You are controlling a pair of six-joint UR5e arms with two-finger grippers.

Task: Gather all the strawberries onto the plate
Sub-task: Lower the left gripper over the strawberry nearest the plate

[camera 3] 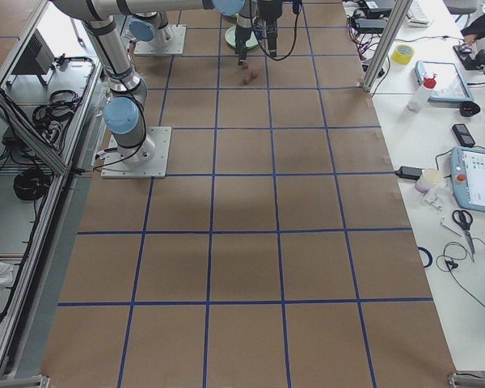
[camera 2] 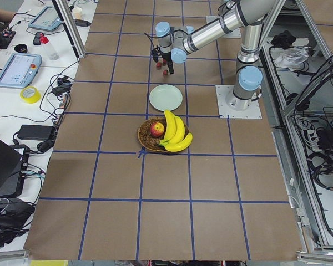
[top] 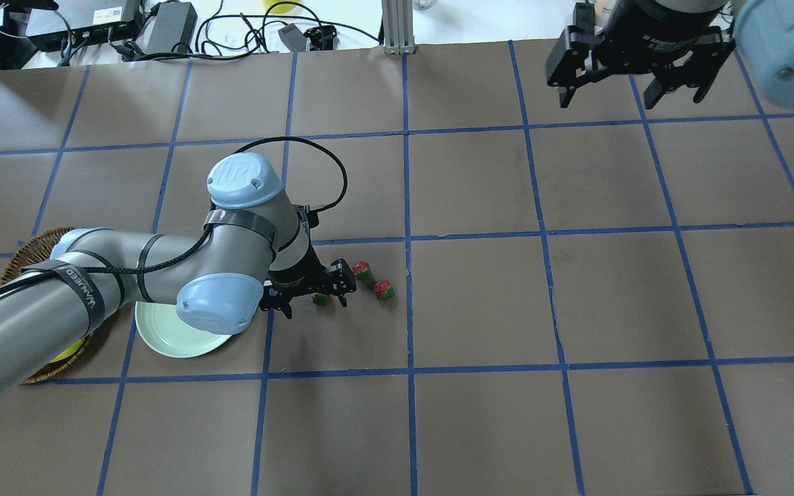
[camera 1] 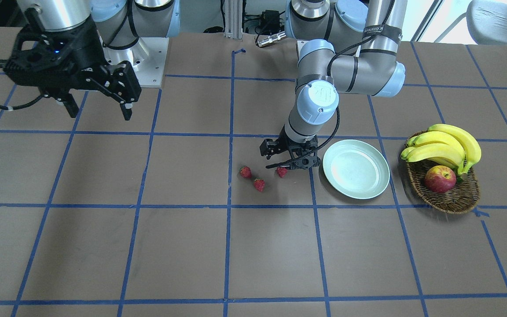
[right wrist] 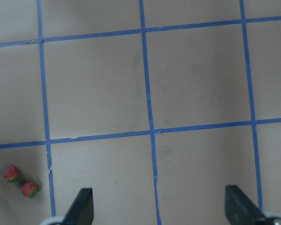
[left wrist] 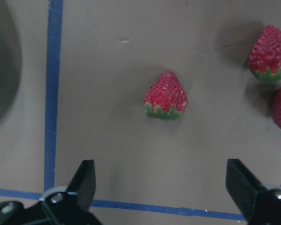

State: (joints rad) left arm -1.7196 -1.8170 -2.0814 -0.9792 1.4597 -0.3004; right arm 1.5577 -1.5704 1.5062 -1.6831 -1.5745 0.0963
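1. I saw left gripper [left wrist: 160,173] hang open above nearest strawberry [left wrist: 166,101], mid-table beside plate [camera 1: 356,169]; right gripper [camera 1: 100,113] open, moving.
2. I feared off-centre closing would roll it toward other strawberries [camera 1: 259,185].

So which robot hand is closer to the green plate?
The left one. The left gripper hangs low and open by a strawberry, just beside the plate. The right gripper is held high up, far off on the other side.

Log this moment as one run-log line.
left hand: open, low over strawberry nearest plate | right hand: open, raised, far off | other two strawberries: ungrasped | plate: empty
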